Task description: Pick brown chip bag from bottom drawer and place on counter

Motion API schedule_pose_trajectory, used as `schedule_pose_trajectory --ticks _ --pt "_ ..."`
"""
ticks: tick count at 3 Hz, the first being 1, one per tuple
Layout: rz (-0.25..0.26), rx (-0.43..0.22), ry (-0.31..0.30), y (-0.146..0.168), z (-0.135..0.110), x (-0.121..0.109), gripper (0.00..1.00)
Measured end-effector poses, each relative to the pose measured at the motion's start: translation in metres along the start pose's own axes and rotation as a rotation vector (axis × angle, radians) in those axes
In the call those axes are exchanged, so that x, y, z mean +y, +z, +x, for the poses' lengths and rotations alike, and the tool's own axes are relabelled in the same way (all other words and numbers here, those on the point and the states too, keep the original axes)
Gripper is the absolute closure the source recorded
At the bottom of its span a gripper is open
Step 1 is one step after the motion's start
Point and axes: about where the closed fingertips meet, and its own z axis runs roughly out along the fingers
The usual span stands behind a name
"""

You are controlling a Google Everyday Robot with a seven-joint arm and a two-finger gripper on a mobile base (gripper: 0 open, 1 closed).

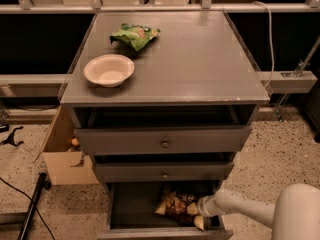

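The bottom drawer (131, 210) stands pulled open at the foot of the grey cabinet. Inside it, toward the right, lies the brown chip bag (175, 204), crumpled, with tan edges showing. My gripper (199, 209) reaches in from the lower right on a white arm and sits right at the bag's right side, touching it. The counter (200, 59) is the cabinet's flat dark-grey top.
On the counter sit a white bowl (109, 70) at the left and a green snack bag (135, 35) behind it. Two shallower drawers with knobs (164, 143) are above the open one. A cardboard box (62, 156) stands left of the cabinet. A black cable lies on the floor.
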Motion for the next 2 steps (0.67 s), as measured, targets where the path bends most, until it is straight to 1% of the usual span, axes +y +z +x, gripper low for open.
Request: schedule_pose_trajectory --ticks 2 --pt "-0.018 -0.011 -0.034 -0.033 0.003 0.027 1.00"
